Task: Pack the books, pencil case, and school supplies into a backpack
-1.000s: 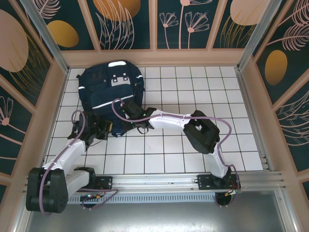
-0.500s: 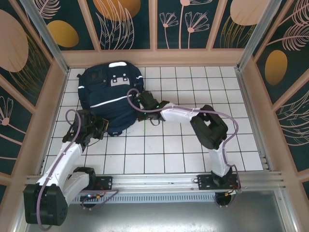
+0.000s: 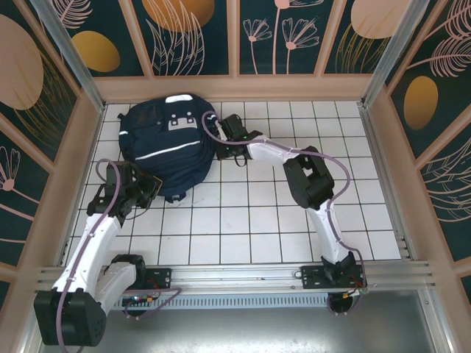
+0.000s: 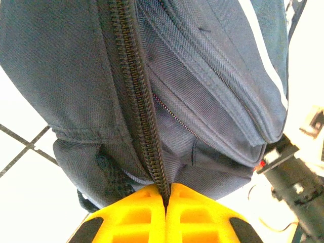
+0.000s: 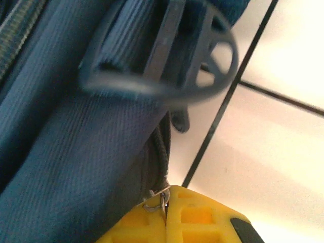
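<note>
The navy backpack (image 3: 163, 140) lies flat at the far left of the tiled floor, its white stripes facing up. My left gripper (image 3: 153, 184) is at its near bottom edge. In the left wrist view the yellow fingers (image 4: 136, 215) of the left gripper (image 4: 166, 196) are shut on the end of the closed black zipper track (image 4: 132, 91). My right gripper (image 3: 218, 134) is against the bag's right side. There the right gripper (image 5: 166, 202) is shut on the metal zipper pull (image 5: 158, 198) next to the navy fabric (image 5: 66, 167). The books, pencil case and school supplies are hidden.
A dark plastic strap buckle (image 5: 167, 55) hangs off the bag just above my right gripper. White tiled floor (image 3: 280, 220) stretches right of and in front of the bag. Wooden walls (image 3: 235, 88) close in the back and both sides.
My right gripper has travelled from the bag's near edge up along its right side toward the far end, taking the zipper pull along. The left gripper shifted slightly left and stayed clamped.
</note>
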Robot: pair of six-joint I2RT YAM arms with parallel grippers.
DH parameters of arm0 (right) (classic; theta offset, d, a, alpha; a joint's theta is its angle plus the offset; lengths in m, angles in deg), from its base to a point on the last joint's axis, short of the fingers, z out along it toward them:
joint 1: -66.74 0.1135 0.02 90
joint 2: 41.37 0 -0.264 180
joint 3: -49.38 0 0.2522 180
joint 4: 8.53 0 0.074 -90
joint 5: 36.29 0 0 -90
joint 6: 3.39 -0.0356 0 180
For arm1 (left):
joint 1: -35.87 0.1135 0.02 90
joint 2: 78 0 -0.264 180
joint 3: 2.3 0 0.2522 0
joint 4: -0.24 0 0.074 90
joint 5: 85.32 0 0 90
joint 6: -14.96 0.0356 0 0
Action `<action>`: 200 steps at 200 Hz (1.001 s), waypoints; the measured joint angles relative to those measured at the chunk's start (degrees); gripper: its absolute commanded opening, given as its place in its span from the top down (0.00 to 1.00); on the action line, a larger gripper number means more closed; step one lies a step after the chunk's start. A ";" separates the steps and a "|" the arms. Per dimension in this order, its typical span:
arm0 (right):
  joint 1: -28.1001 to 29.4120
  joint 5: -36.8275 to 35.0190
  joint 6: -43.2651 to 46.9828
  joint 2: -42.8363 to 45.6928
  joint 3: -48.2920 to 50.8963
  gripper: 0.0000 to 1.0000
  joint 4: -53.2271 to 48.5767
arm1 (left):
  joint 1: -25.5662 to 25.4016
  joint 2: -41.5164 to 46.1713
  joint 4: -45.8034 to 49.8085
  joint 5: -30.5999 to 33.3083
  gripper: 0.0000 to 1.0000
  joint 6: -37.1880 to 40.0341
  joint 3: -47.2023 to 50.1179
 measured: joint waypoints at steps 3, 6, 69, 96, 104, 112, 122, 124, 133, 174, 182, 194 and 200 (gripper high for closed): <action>-0.04 0.07 0.09 -0.57 -1.09 1.00 -0.50 | 0.02 0.04 0.02 -0.09 1.00 0.31 0.00; -0.22 0.17 0.11 -1.31 -2.38 1.00 -0.96 | 0.09 0.04 0.11 -0.13 1.00 0.59 0.00; -6.84 -1.92 -2.21 -11.28 -16.52 1.00 -3.02 | 1.79 4.50 9.88 1.86 1.00 6.36 -2.36; -10.62 -2.08 -3.02 -11.30 -16.52 1.00 -3.26 | 1.79 4.24 11.39 1.79 1.00 7.54 -2.43; -11.26 -1.88 -3.26 -11.28 -16.33 1.00 -3.23 | 1.79 3.96 11.30 1.57 1.00 7.74 -2.43; -11.58 -1.86 -3.43 -11.10 -15.72 1.00 -2.97 | 1.79 3.52 11.23 1.31 1.00 7.85 -2.43; -11.61 -1.90 -3.65 -10.36 -14.16 1.00 -2.38 | 1.79 2.73 10.95 0.96 0.94 8.07 -2.40; -11.54 -1.90 -3.67 -10.19 -13.81 1.00 -2.34 | 1.79 2.64 10.91 0.92 0.92 8.09 -2.40; -11.17 -2.12 -3.91 -9.18 -12.17 1.00 -1.86 | 1.77 1.81 10.40 0.57 0.83 8.50 -2.40; -7.74 -3.19 -6.51 -0.20 0.59 1.00 1.03 | 1.79 -1.40 6.80 -1.46 0.37 8.57 -2.34; -6.62 -3.43 -6.97 1.66 2.97 1.00 1.44 | 1.79 -1.66 5.51 -2.14 0.33 7.69 -2.12; -4.52 -3.82 -8.04 3.91 5.60 1.00 1.57 | 1.77 -1.55 2.80 -3.69 0.28 6.25 -1.14; -3.34 -4.11 -8.37 4.70 6.36 1.00 1.57 | 1.75 -1.27 1.16 -4.44 0.25 5.05 -0.22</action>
